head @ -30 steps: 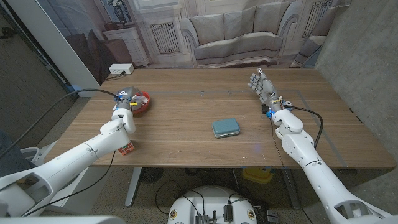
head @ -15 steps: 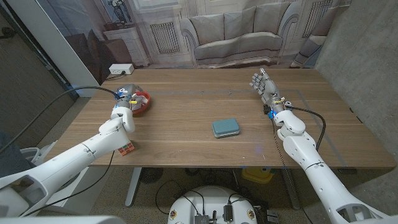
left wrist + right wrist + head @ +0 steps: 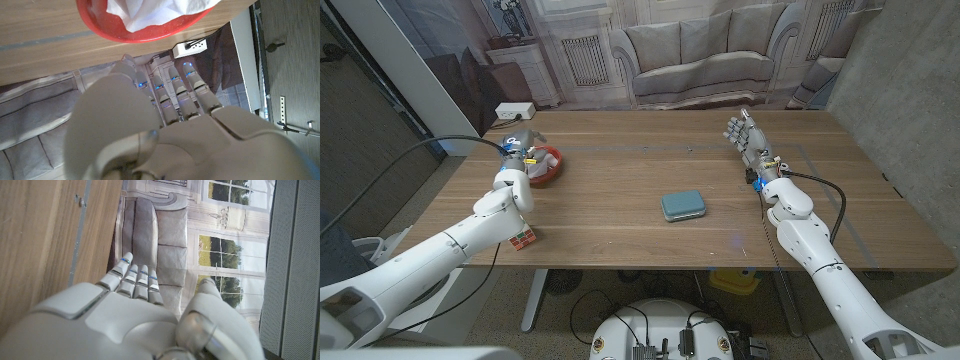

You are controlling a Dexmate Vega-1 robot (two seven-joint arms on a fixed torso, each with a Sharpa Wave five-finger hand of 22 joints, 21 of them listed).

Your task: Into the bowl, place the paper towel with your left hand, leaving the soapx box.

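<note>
Head view: even, soft indoor light over brown wooden table; no hard glare; faint sheen on boards near far edge. Weak, short shadow under teal rectangular soap box. Dark corner left of table, dim. Wide-angle bending: table edges bow toward frame corners. Left wrist view: white robot left hand close, blurred, softly lit; red round bowl sharper. Right wrist view: white robot right hand out of focus, mild highlights; backdrop beyond table bright.

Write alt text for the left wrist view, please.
White paper towel lies in a red bowl on the wooden table, with the robot's left hand near it, fingers extended and holding nothing.
</note>
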